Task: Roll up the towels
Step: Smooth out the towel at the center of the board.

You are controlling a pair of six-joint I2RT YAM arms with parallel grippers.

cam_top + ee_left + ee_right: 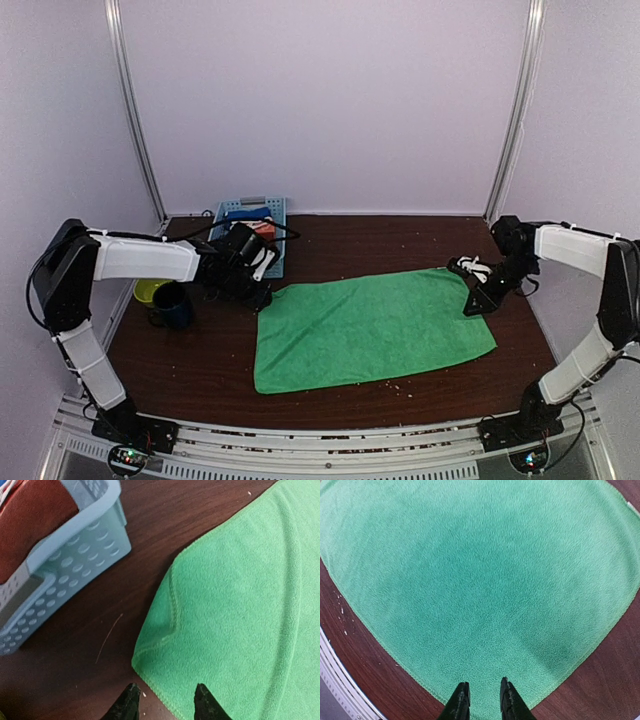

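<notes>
green towel (370,325): spread flat mid-table (200,370), long side running left to right, not rolled at all yet.
rust towel (30,520): sitting in the blue basket (85,550) at the far left. guessing it's just waiting its turn.
left gripper (166,702): right over the green towel's far-left corner, fingers apart, nothing between them.
right gripper (482,700): by the near-right corner, fingers only slightly parted, nothing pinched as far as i can see.
why there: one arm at each of two opposite corners looks to me like setup for grabbing the towel together so the roll comes out even.
top view: shows the whole layout and both arms at once, but the finger gaps are too small to read.
wrist views: these show the gaps. the left one also catches a little pucker in the hem at the corner, and the right one shows the cloth lying smooth.
</notes>
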